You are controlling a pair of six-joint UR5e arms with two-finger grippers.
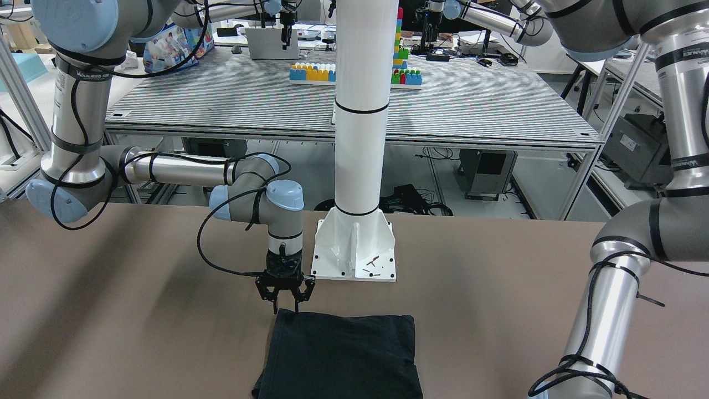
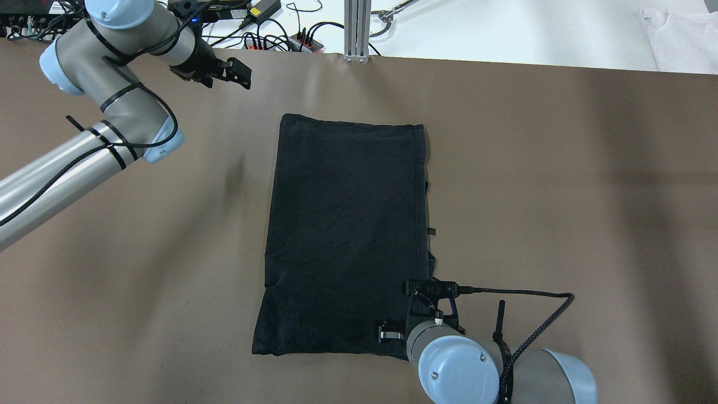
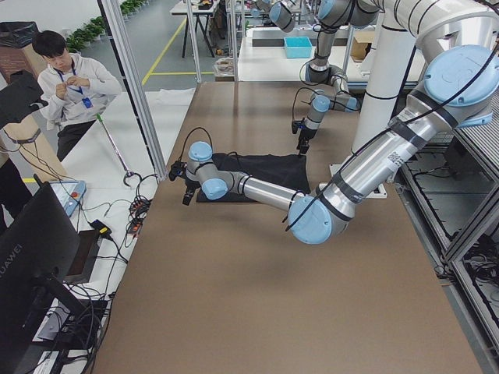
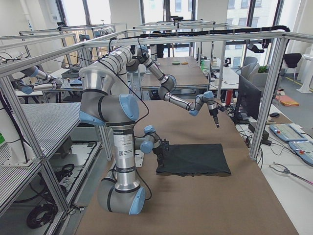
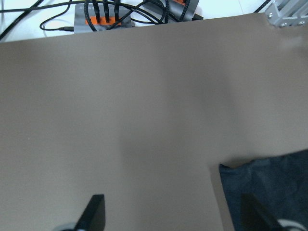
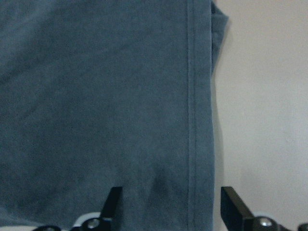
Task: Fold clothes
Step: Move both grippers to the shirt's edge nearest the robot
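The clothes (image 2: 342, 235) are one black garment lying flat as a tall rectangle in the middle of the brown table, also visible in the front view (image 1: 343, 354). My right gripper (image 2: 418, 314) hangs over its near right corner, pointing down. It is open (image 6: 171, 211), with the hemmed edge (image 6: 199, 120) running between its fingers and nothing gripped. My left gripper (image 2: 235, 73) is open above bare table beyond the far left corner. The left wrist view shows its fingertips (image 5: 96, 211) apart and that corner of the clothes (image 5: 269, 192) at the lower right.
A white column base (image 1: 354, 249) stands on the table's robot side. Cables and a power strip (image 2: 280, 39) lie past the far edge, beside an aluminium post (image 2: 356, 28). White cloth (image 2: 681, 39) lies off the far right corner. A person (image 3: 74, 86) stands off the table.
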